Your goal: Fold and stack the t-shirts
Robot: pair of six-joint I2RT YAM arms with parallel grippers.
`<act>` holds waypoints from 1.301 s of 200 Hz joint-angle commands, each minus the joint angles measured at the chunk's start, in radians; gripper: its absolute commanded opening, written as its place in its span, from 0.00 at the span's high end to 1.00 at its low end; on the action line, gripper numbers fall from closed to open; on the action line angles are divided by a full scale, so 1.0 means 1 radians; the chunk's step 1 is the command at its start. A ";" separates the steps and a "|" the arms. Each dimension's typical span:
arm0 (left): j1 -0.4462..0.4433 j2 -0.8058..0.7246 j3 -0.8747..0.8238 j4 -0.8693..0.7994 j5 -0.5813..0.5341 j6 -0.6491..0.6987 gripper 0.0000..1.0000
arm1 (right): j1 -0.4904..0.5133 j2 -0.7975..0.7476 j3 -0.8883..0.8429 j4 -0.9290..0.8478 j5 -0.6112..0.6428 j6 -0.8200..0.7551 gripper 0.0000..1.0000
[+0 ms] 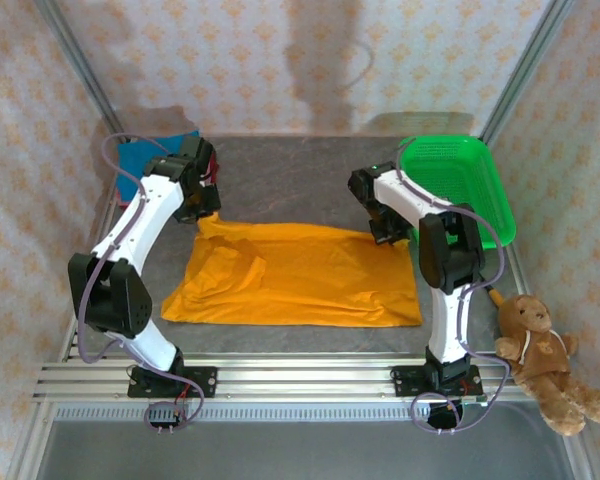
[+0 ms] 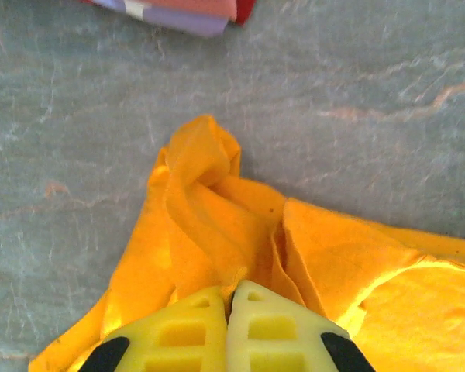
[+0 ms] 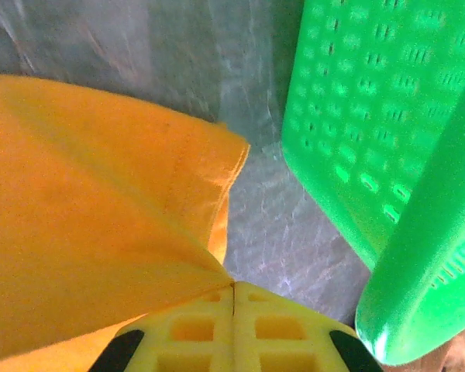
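On the table (image 1: 290, 170), one orange t-shirt (image 1: 300, 275), left fingers (image 2: 178, 333) and right fingers (image 3: 194, 329) each pinching a corner, one green basket (image 1: 455, 175).

a lab test booth: aluminium frame posts (image 1: 80, 70) and patterned wallpaper panels (image 1: 280, 60) stand beyond the right claw (image 1: 386, 237), mounting rail (image 1: 300, 378) behind it.

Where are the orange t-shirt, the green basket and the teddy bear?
orange t-shirt (image 1: 310, 275), top external view, middle of the cloth.
green basket (image 1: 455, 170), top external view, bare mesh floor.
teddy bear (image 1: 542, 355), top external view, its chest.
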 commanded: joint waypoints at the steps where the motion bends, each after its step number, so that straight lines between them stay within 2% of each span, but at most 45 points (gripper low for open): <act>1: -0.011 -0.064 -0.033 -0.042 0.002 -0.021 1.00 | -0.002 -0.077 -0.050 -0.041 -0.005 0.031 1.00; 62: -0.011 -0.150 -0.109 -0.121 0.018 -0.023 1.00 | -0.003 -0.140 -0.100 -0.076 -0.019 0.037 1.00; 128: -0.054 -0.235 -0.327 -0.133 0.070 -0.103 1.00 | -0.003 -0.129 -0.224 -0.073 -0.094 0.095 1.00; 154: -0.066 -0.238 -0.389 -0.153 0.095 -0.119 1.00 | -0.002 -0.131 -0.262 -0.072 -0.084 0.115 1.00; 179: -0.084 -0.255 -0.463 -0.152 0.106 -0.175 1.00 | 0.005 -0.162 -0.279 -0.066 -0.094 0.126 0.83; 186: -0.086 -0.260 -0.486 -0.142 0.108 -0.182 0.96 | 0.012 -0.173 -0.279 -0.068 -0.099 0.128 0.79; 198: -0.088 -0.268 -0.523 -0.124 0.109 -0.196 0.78 | 0.024 -0.192 -0.266 -0.081 -0.084 0.142 0.76; 227: -0.090 -0.298 -0.571 -0.110 0.102 -0.218 0.71 | 0.074 -0.251 -0.202 -0.134 -0.077 0.175 0.69; 260: -0.092 -0.338 -0.536 -0.137 0.070 -0.213 0.67 | 0.130 -0.300 -0.140 -0.080 -0.194 0.202 0.67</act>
